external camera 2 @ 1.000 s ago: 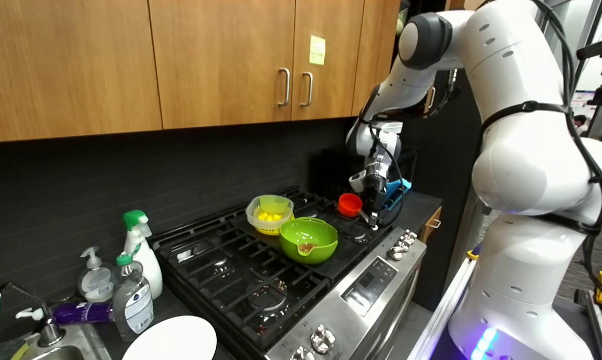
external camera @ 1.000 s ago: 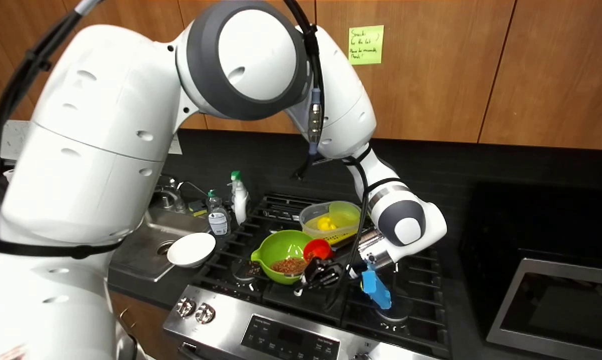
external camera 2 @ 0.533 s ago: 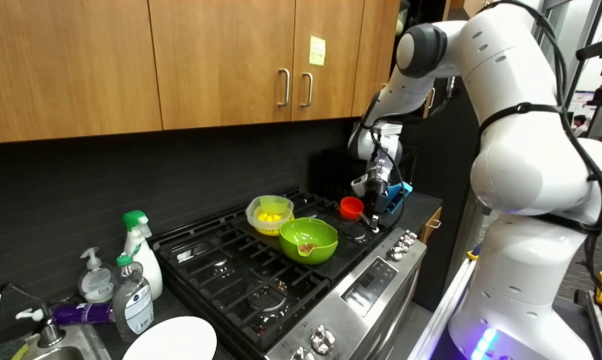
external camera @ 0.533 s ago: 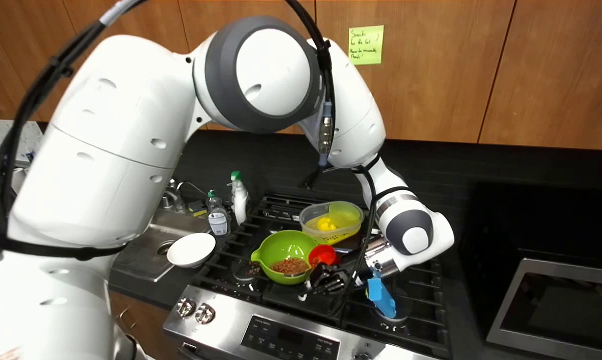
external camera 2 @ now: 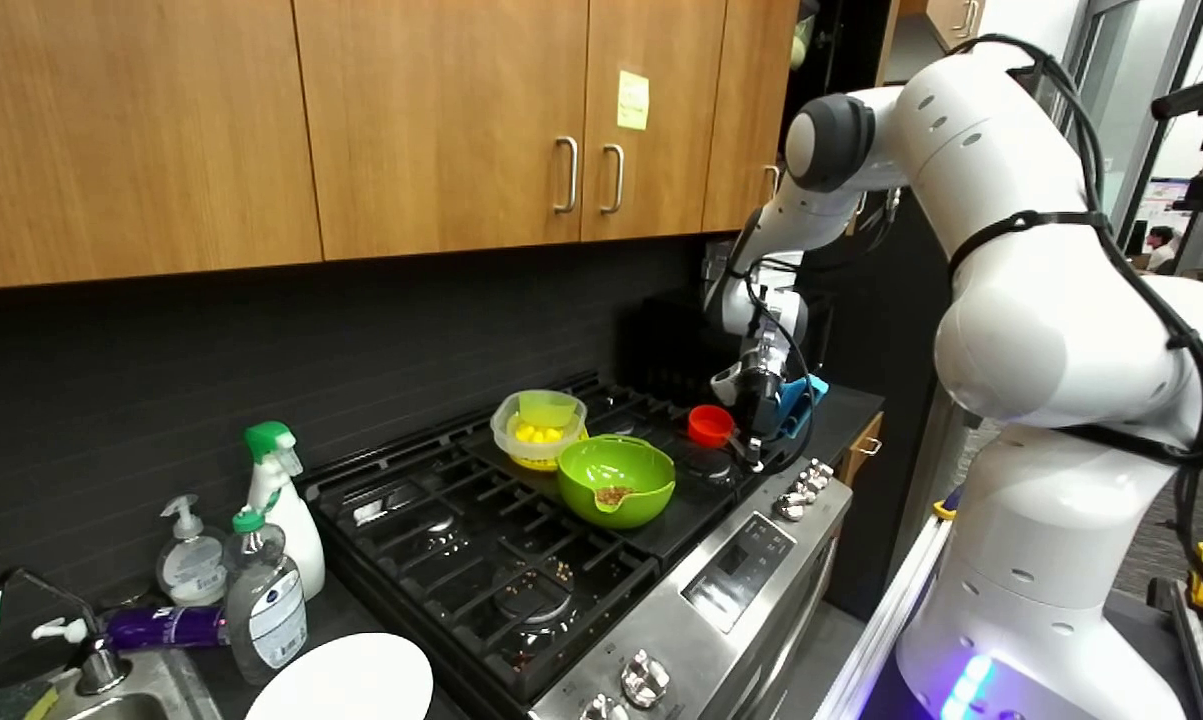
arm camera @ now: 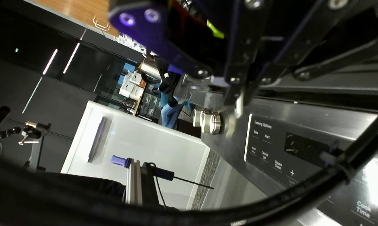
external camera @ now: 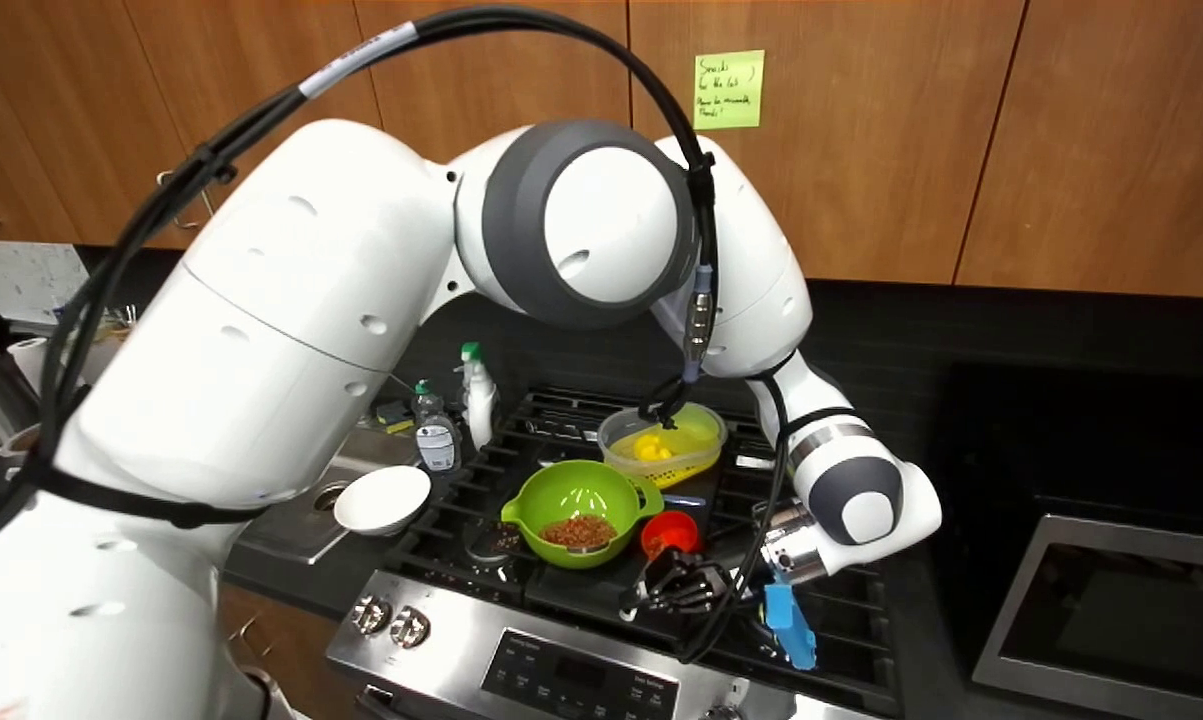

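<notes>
My gripper (external camera: 651, 590) is shut on the handle of a red measuring cup (external camera: 673, 530). The gripper (external camera 2: 751, 435) and the red cup (external camera 2: 710, 426) are over the stove's burners in both exterior views. Some brown bits show in the cup. The handle's pale end (arm camera: 239, 106) pokes out past the fingers in the wrist view; the cup itself is mostly hidden there. A green bowl (external camera: 541, 500) with brown grains in it stands beside the cup. It also shows in an exterior view (external camera 2: 601, 512). A blue part (external camera: 789, 625) is on the wrist.
A clear container (external camera: 621, 460) with yellow things stands behind the green bowl. A white bowl (external camera: 386, 498) sits by the sink (external camera: 281, 545). Bottles (external camera: 438, 443) stand beyond it. Loose grains lie on a burner (external camera 2: 533, 590). A microwave (external camera: 1111, 620) is at one side. Cabinets (external camera 2: 441, 130) hang above.
The arm has lowered its elbow. The gripper and red cup have moved away from the green bowl and toward the stove's front, uncovering the bowl's handle. The cup stays held.
</notes>
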Robot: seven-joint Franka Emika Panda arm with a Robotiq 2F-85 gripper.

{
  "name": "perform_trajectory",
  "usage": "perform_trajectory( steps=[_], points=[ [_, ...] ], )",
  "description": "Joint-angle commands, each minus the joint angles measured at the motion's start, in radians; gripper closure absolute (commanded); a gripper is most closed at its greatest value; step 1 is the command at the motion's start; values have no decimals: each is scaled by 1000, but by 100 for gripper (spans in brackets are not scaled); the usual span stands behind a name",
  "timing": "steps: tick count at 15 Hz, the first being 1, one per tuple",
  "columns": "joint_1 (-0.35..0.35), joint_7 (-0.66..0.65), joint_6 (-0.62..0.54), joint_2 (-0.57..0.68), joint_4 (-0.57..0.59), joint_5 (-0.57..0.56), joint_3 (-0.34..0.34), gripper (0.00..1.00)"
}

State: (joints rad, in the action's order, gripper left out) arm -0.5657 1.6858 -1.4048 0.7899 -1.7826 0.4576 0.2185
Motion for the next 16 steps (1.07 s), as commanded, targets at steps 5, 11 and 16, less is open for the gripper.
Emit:
perform_trajectory(
  steps=[5,11,16],
  points=[
    [-19,-108,52,78,111,6,-48,99],
    [-36,-138,69,129,150,8,-63,99],
    [-55,-140,72,152,161,9,-70,99]
  ],
)
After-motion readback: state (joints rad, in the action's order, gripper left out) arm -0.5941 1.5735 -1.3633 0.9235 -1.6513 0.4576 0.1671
